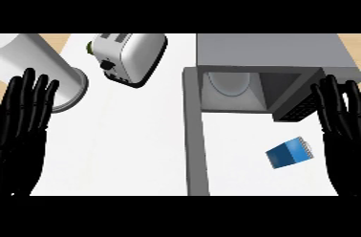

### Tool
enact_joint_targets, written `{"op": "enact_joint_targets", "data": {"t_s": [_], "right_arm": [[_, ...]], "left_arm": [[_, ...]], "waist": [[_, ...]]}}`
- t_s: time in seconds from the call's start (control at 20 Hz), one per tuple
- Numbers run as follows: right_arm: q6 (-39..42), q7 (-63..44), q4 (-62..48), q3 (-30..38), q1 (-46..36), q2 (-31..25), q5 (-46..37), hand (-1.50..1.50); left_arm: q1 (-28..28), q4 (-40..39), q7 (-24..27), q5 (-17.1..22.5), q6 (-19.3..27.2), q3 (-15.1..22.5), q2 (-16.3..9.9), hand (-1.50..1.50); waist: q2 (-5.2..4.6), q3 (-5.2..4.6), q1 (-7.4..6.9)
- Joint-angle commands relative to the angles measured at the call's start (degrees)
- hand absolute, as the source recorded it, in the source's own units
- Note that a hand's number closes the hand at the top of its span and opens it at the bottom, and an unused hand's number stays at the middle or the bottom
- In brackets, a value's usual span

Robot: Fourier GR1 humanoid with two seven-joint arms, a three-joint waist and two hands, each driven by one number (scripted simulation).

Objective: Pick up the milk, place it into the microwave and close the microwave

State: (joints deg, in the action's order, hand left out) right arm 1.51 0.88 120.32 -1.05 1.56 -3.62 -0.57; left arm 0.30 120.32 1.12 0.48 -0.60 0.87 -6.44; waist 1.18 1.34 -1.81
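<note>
Two hands: both show at the view's lower sides, fingers straight and spread, holding nothing.
Left hand [25, 126]: far left of the microwave, just beside the white cylinder.
Right hand [340, 131]: right of the milk, apart from it.
Milk [289, 153]: blue carton lying tilted on the white counter [127, 150], in front of the microwave's opening.
Microwave [271, 49]: grey, open, a round plate [229, 83] inside.
Door [195, 135]: swung out toward the viewer, left of the milk.
White cylinder [49, 64]: left of the toaster.
Toaster [130, 54]: white, tilted, left of the microwave.
</note>
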Motion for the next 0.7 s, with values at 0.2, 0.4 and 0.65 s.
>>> {"op": "enact_joint_targets", "data": {"t_s": [0.2,0.4,0.65], "right_arm": [[11.5,0.1,5.1,10.8,5.2,-8.7,14.9,-1.5],[15.9,-6.6,8.5,7.7,12.8,-10.1,20.6,-1.5],[20.9,-2.2,6.4,13.2,18.1,-10.2,23.9,-1.5]], "left_arm": [[5.2,2.5,-1.6,0.4,0.0,0.5,1.5,-1.5],[6.7,-1.3,-4.1,10.5,2.3,-1.3,6.3,-1.5],[15.0,2.7,-0.7,12.5,1.1,1.9,6.4,-1.5]], "waist": [[-1.07,-1.31,1.93],[-0.96,-1.38,2.47],[-1.04,-1.34,1.94]]}}
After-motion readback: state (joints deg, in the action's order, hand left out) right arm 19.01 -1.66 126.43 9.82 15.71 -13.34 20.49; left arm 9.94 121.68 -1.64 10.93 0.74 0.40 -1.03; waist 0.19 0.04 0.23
